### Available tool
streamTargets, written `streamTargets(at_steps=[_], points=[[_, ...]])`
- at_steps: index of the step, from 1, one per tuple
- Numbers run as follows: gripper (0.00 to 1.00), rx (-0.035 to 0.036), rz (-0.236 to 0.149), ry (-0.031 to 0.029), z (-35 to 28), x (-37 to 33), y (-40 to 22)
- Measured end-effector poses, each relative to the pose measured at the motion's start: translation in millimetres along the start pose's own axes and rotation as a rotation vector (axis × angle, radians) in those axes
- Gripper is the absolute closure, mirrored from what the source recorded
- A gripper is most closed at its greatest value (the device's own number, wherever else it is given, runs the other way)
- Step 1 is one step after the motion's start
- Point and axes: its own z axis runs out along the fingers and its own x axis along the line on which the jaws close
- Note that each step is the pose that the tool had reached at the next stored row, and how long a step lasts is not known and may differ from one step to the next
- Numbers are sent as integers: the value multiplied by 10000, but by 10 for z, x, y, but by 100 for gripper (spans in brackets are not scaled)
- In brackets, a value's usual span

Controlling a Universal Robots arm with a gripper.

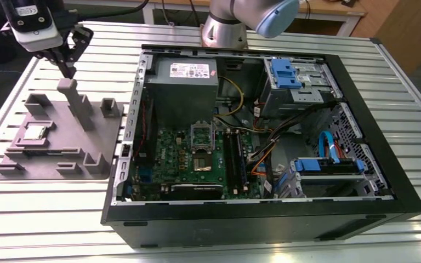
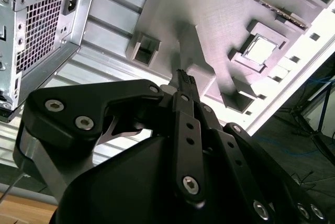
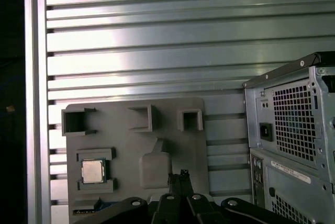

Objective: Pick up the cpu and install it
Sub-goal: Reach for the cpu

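On the exterior view's left, the tray point(image 1: 112, 139) is lying on the slatted table point(image 1: 50, 219). The cpu point(image 1: 35, 133) is sitting flat in a recess near the tray's left edge, metal top facing up. It is square, so no long axis is showing, and its sides are running parallel with the tray's sides. I cannot make out which corner is keyed or any marks on the lid.

Just to the right of it, the post point(image 1: 79, 107) is standing upright on the tray. The gripper point(image 1: 69, 70) is hanging right above the post's top, fingers pressed together and pinching nothing, well apart from the cpu. I cannot tell whether the tips are touching the post. In the first wrist view the gripper's black body is cutting off the tray's near edge.

Further right, the case point(image 1: 269, 219) is lying open with the motherboard point(image 1: 170, 159) facing up. The socket point(image 1: 202, 149) is sitting near the board's middle, its frame raised. Behind the case, the arm point(image 1: 229, 24) is running off the top of the exterior view.
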Motion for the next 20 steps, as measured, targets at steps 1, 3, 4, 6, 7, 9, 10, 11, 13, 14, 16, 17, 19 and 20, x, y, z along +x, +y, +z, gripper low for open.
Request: streamTargets(at_steps=[1,3,4,6,7,9,10,11,13,14,16,17,19,20], points=[[90,0,0,-1,1,6,-1],[90,0,-1,0,1,20,-2],[90,1,-1,0,2,27,-2],[90,1,-1,0,3,42,-4],[90,0,0,0,4,51,-4],[90,0,-1,0,5,68,-6],[90,0,0,0,6,76,-6],[90,0,-1,0,7,85,-7],[90,0,0,0,8,102,-9],[90,0,-1,0,9,112,-9],[90,0,-1,0,11,132,-11],[90,0,0,-1,11,142,-12],[90,0,0,0,13,159,-13],[90,0,0,0,13,168,-14]])
